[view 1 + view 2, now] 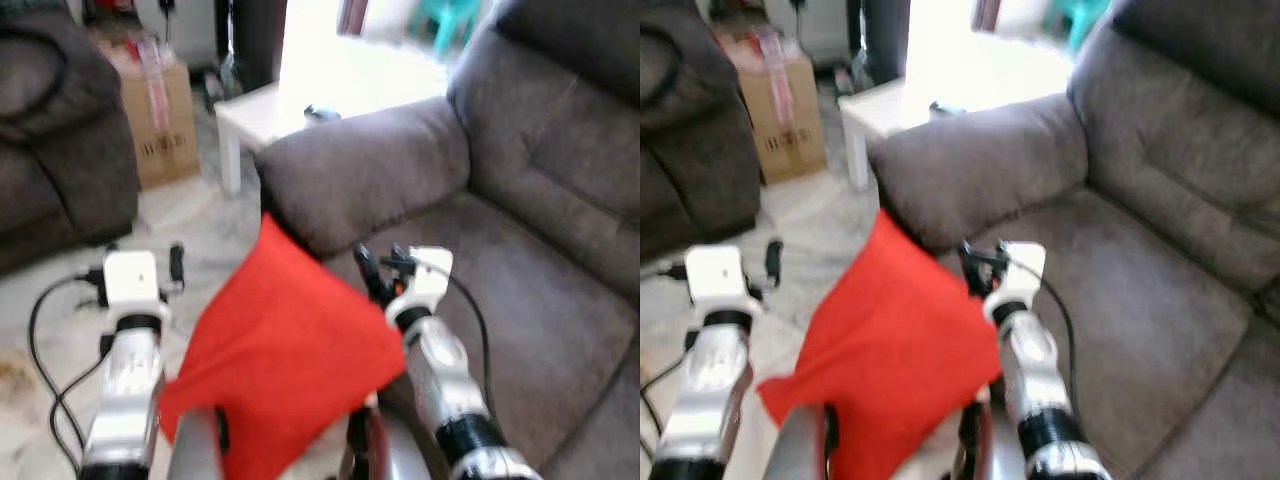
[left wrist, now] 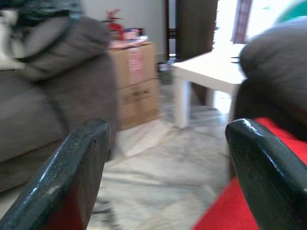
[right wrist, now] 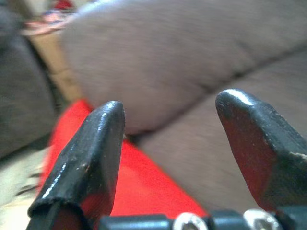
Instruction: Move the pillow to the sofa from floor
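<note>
Left eye view shows a red pillow (image 1: 285, 355) resting between the robot's two silver arms, tilted with one corner pointing up toward the armrest (image 1: 370, 170) of the grey sofa (image 1: 520, 270). The pillow is on the floor (image 1: 190, 225), its right edge level with the front of the sofa seat. The right tool (image 1: 375, 268) sits at the pillow's upper right edge, just over the seat cushion; in the right wrist view its two black fingers (image 3: 91, 158) stand wide apart with red fabric and the grey armrest showing between them, so they clamp nothing. The left tool (image 1: 176, 263) is raised on the pillow's left side, above the pale floor; in the left wrist view its fingers (image 2: 76, 167) are likewise spread wide, with the pillow's red edge beside one of them. Beyond stand a low white surface (image 1: 270, 105), a cardboard box (image 1: 160, 110) and a second grey sofa (image 1: 50, 130) on the left.
</note>
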{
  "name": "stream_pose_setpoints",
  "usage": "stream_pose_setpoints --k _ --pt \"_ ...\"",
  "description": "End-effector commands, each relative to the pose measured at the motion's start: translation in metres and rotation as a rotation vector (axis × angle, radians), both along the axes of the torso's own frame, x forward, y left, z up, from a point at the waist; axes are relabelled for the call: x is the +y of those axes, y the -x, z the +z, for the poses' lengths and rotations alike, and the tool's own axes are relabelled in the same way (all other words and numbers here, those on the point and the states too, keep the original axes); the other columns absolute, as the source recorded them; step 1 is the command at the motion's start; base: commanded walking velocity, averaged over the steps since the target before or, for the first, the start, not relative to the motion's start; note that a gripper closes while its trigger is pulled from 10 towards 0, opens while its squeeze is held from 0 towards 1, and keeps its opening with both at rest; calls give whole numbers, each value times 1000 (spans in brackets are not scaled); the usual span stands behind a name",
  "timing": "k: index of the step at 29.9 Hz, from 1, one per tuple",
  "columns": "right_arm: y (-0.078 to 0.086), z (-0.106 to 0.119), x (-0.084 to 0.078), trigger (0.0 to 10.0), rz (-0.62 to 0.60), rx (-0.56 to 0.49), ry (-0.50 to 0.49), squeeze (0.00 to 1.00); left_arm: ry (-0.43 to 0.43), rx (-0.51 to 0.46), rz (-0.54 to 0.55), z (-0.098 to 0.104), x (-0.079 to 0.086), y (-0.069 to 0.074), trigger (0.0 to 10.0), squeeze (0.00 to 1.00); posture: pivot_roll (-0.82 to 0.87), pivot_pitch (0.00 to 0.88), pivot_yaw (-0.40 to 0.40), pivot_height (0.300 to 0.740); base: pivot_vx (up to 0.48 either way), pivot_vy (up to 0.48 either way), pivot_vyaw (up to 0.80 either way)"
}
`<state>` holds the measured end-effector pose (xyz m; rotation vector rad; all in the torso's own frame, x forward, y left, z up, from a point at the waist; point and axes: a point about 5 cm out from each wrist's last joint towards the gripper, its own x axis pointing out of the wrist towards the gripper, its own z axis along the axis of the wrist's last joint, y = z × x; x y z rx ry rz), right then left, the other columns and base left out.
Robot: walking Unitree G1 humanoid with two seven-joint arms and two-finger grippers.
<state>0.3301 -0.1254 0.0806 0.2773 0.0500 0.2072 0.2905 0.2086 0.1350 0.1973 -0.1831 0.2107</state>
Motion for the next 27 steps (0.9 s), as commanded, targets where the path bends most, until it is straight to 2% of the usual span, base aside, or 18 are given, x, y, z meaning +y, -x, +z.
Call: stream_pose_setpoints --k 1,6,9,12,15,16,17,21,27 --pt "3 -7 -4 10000 -20 36 2 0 -1 16 -9 -3 -2 1 10000 0 55 95 -178 531 0 0 0" --pt "3 -11 -6 10000 -41 69 14 0 11 45 -55 -7 -6 2 10000 0 56 97 -178 531 0 0 0" --pt "5 -20 -6 10000 -38 130 50 0 25 77 -109 -13 -11 5 10000 0 57 99 -178 531 0 0 0" --pt "6 -22 -5 10000 -37 145 39 0 28 92 -117 -16 -12 6 10000 0 60 100 -180 531 0 0 0" --pt "7 -30 -6 10000 -39 209 61 0 25 113 -114 -20 -11 9 10000 0 63 99 -181 531 0 0 0" --pt "7 -31 -7 10000 -40 218 57 286 26 115 -114 -20 -10 10 10000 0 63 99 -181 531 0 0 0" --pt "6 -31 -7 10000 -44 220 41 1000 26 116 -115 -21 -10 10 10000 0 64 101 -181 531 0 0 0" --pt "2 -31 -12 10000 -111 265 -49 1000 30 121 -119 -21 -11 11 10000 0 64 101 -181 531 0 0 0" --pt "0 -33 -15 10000 -136 309 -74 1000 33 124 -124 -21 -12 10 10000 0 65 101 -181 531 0 0 0"
